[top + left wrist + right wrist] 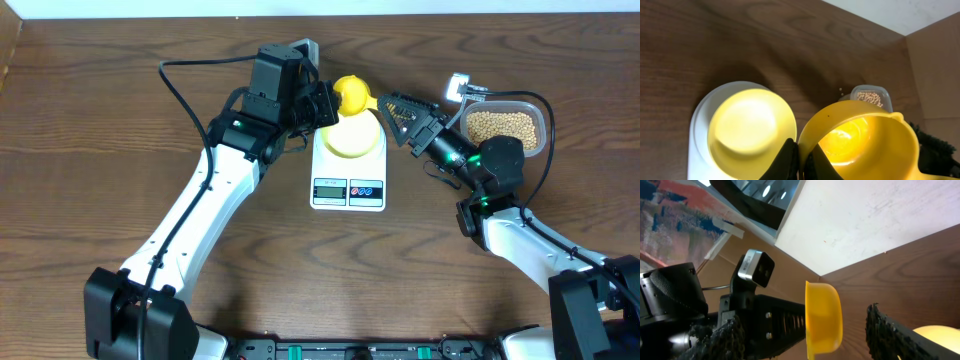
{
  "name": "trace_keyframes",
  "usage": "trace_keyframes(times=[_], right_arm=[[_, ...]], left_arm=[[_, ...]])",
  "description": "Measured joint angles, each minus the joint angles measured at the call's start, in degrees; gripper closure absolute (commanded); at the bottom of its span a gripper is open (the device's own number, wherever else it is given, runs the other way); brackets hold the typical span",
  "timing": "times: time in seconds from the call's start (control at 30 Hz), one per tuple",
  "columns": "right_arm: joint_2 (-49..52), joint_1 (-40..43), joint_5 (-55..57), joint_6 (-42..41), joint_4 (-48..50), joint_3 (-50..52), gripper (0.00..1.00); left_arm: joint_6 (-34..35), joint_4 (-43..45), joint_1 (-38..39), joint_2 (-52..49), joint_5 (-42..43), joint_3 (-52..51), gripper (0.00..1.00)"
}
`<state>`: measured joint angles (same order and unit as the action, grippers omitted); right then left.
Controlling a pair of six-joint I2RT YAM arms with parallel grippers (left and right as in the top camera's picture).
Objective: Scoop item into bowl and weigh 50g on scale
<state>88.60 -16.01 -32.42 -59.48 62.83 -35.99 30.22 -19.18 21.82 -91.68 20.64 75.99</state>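
The left tool is closed on the yellow scoop; the right tool stands open, holding nothing.

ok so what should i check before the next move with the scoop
1. Bowl sitting on the scale: ok.
2. Left gripper shut on the scoop rim: ok.
3. Scoop loaded: not ok, it looks empty; the beans sit in the tub.
4. Beans in the bowl: not ok, none seen.
5. Right gripper open, fingers either side of the scoop, not touching: ok.
6. Scale display reading: cannot tell, too small.
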Motion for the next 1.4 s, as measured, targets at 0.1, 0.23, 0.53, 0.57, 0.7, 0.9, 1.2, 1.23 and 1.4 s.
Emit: trace_keyframes(times=[0.1, 0.23, 0.53, 0.57, 0.7, 0.9, 1.2, 1.23, 1.4], right_arm=[[0.00, 0.02, 0.11, 0.02, 0.00, 0.00, 0.27], [0.00, 0.00, 0.11, 0.00, -0.04, 0.00, 0.28], [0.00, 0.00, 0.22, 0.00, -0.83, 0.00, 0.44], [0.00, 0.00, 0.26, 0.07, -0.83, -0.02, 0.46], [0.00, 0.00, 0.33, 0.04, -0.87, -0.02, 0.59], [0.00, 0.00, 0.37, 0.00, -0.90, 0.00, 0.71], [0.00, 0.00, 0.35, 0.00, -0.87, -0.02, 0.79], [0.00, 0.00, 0.35, 0.00, -0.85, -0.02, 0.82], [0.00, 0.00, 0.33, 0.02, -0.87, -0.02, 0.98]], left_arm=[[0.00, -0.57, 0.00, 0.00, -1.14, -0.02, 0.92], [0.02, -0.79, 0.00, -0.02, -2.10, -0.02, 0.92], [0.02, -0.68, -0.02, -0.02, -2.80, -0.02, 0.92], [0.00, -0.52, -0.02, 0.00, -2.82, 0.00, 0.92], [0.02, -0.24, -0.02, 0.00, -2.84, -0.02, 0.92], [0.00, -0.24, -0.02, -0.02, -2.86, -0.02, 0.92], [0.00, -0.28, -0.02, -0.02, -2.86, -0.02, 0.92], [0.02, -0.28, -0.02, -0.02, -2.86, -0.02, 0.92], [0.02, -0.31, -0.02, -0.02, -2.89, 0.00, 0.92]])
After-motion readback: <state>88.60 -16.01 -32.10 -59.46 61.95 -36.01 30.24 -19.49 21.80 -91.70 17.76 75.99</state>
